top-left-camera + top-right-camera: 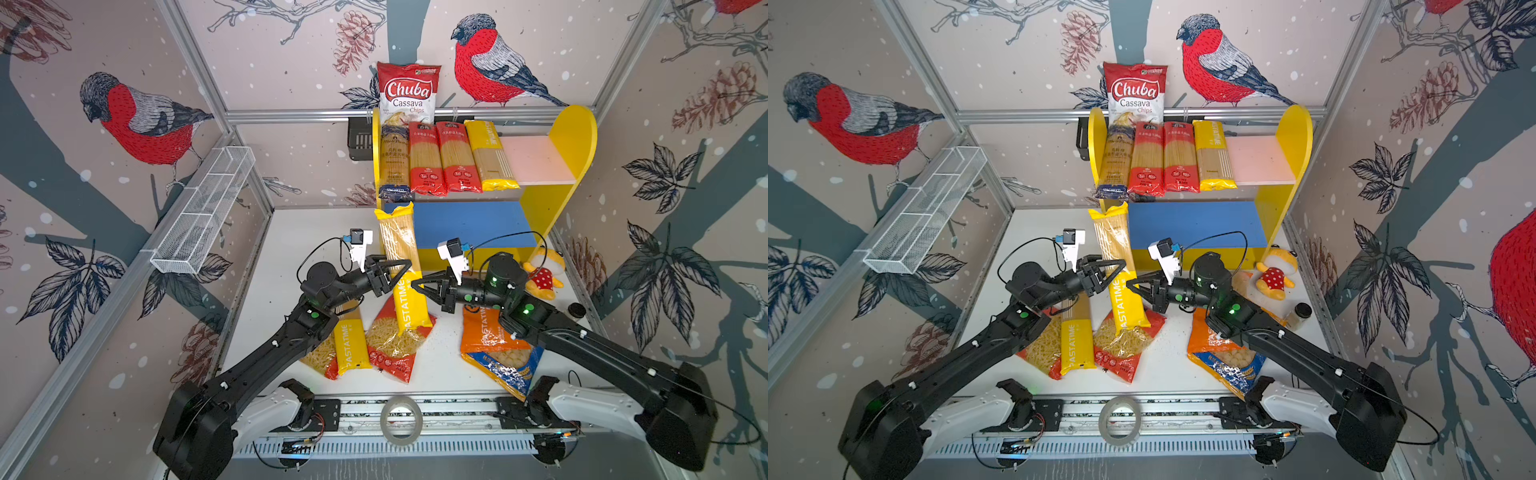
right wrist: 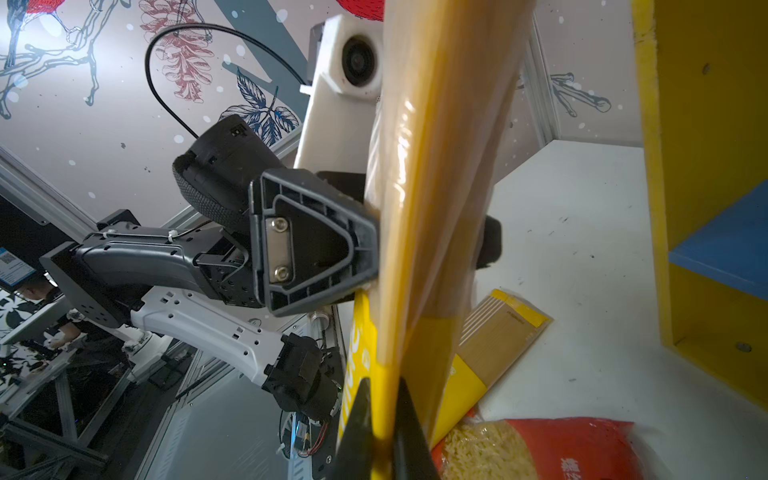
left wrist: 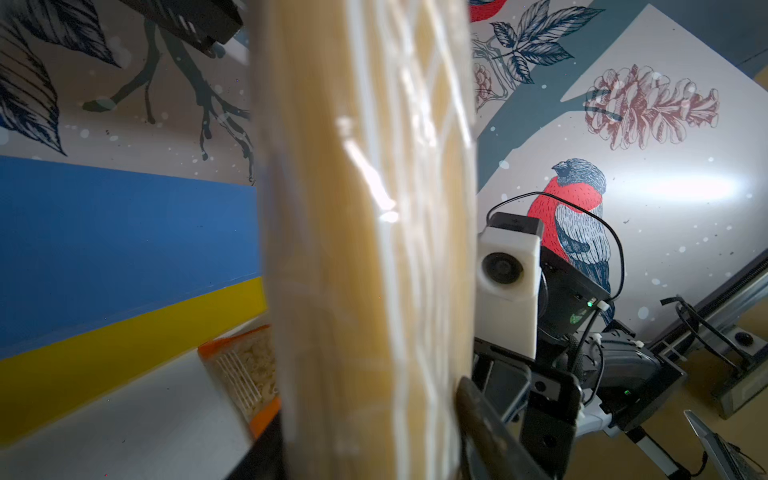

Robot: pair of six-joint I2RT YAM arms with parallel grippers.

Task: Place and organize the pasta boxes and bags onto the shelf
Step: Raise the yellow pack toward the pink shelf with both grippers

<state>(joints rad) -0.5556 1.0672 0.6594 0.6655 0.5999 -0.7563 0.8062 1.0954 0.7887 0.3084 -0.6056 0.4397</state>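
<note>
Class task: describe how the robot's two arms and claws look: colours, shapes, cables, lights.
The left arm and right arm are black, with white shells at the base. Green lights glow on the joints. The left claw and right claw each have two black, ribbed, triangular fingers. Each wrist carries a white camera block with a blue plug and a looping black cable.

At back: two-tier wooden shelf with yellow side panels (image 1: 573,137). On pink upper board (image 1: 536,162), left to right: dark blue spaghetti pack (image 1: 392,162), red spaghetti pack (image 1: 424,160), second red spaghetti pack (image 1: 457,158), yellow spaghetti pack (image 1: 492,156). Before shelf's left end: upright yellow PASTATIME spaghetti pack (image 1: 399,245), above red short-pasta bag (image 1: 392,349). Left of it, flat yellow PASTATIME pack (image 1: 353,345) on second red short-pasta bag (image 1: 320,361). Right: orange pasta bag (image 1: 484,332) overlapping blue-yellow pasta bag (image 1: 507,372).
</note>
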